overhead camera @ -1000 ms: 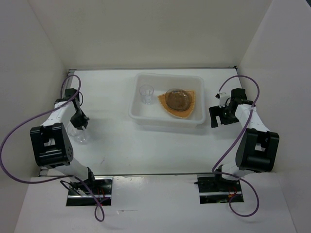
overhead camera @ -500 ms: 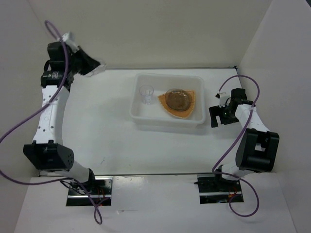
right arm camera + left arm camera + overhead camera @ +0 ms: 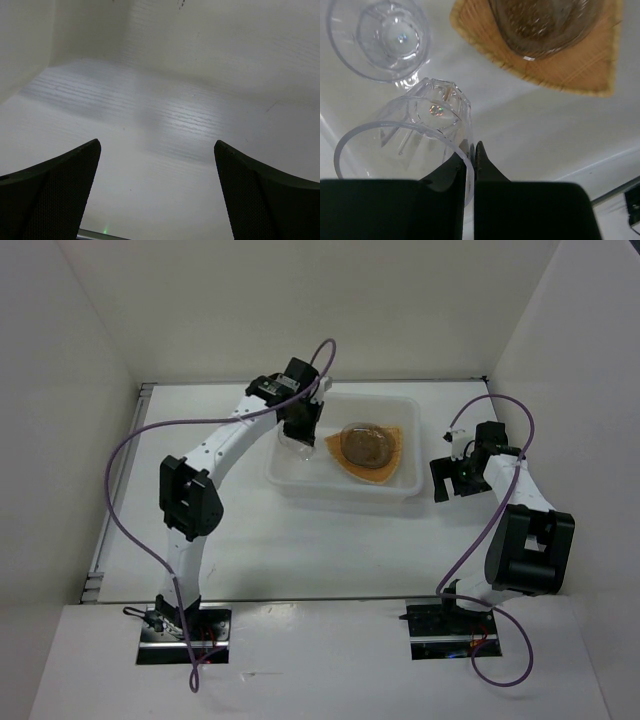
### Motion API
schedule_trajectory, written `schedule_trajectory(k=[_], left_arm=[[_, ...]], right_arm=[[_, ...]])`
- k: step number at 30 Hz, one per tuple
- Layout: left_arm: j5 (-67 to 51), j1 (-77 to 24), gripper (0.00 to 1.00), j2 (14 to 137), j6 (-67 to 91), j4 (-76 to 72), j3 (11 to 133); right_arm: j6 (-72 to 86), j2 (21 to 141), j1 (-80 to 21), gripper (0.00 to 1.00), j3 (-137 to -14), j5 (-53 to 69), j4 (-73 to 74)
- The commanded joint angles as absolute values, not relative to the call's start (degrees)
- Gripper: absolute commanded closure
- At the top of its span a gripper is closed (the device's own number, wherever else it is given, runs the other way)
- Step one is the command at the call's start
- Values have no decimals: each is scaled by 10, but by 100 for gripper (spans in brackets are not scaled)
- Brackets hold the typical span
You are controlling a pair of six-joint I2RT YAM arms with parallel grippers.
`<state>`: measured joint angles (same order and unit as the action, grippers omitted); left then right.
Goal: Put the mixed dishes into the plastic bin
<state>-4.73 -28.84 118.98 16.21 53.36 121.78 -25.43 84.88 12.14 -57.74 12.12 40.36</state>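
White desk [image 3: 230,530] below, left tool [image 3: 471,151] clamped the clear glass [image 3: 410,125] by its rim inside the plastic bin [image 3: 345,491] (beside another glass [image 3: 377,35]), so a gentle release looked next; right tool [image 3: 156,150] gaped apart.

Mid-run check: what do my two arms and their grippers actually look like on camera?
The left arm and right arm have white links with chunky black joint housings, and looping purple cables run along each. The left gripper has black fingers tapering to thin tips. The right gripper is black too, with finely dotted inner pads. No markings are legible.
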Motion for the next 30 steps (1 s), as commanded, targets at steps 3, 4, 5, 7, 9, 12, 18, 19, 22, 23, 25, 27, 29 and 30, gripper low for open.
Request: schedule_trajectory(k=[3, 4, 5, 7, 9, 12, 18, 19, 22, 23, 25, 27, 29, 30], left_arm=[[33, -305, 100, 1187, 130, 538, 1192], [33, -305, 100, 1193, 130, 533, 1192], [33, -311, 100, 1207, 125, 533, 1192], [39, -317, 100, 1222, 125, 533, 1199], [45, -317, 100, 1239, 125, 533, 1199], [45, -317, 92, 1266, 125, 533, 1204], [45, -328, 90, 1286, 125, 533, 1230], [45, -328, 90, 1286, 125, 533, 1238], [45, -328, 76, 1286, 125, 533, 1260], [45, -328, 72, 1286, 125, 533, 1260], [45, -328, 52, 1269, 132, 533, 1280], [54, -328, 30, 1248, 152, 533, 1299], [76, -328, 19, 1230, 163, 538, 1332], [85, -328, 18, 1210, 176, 538, 1346]], right_arm=[[-262, 838, 118, 1, -579, 130, 388], [-262, 838, 118, 1, -579, 130, 388], [-262, 838, 118, 1, -579, 130, 388], [-262, 838, 118, 1, -579, 130, 388], [-262, 838, 118, 1, -579, 130, 388], [-262, 838, 118, 1, -579, 130, 388], [-262, 838, 118, 1, -579, 130, 388], [-262, 838, 118, 1, -579, 130, 388], [-262, 838, 118, 1, -579, 130, 388], [-262, 838, 118, 1, -579, 130, 388], [-262, 838, 118, 1, -579, 124, 382], [-262, 838, 118, 1, -579, 119, 382], [-257, 838, 118, 1, -579, 119, 382], [-257, 838, 118, 1, -579, 119, 382]])
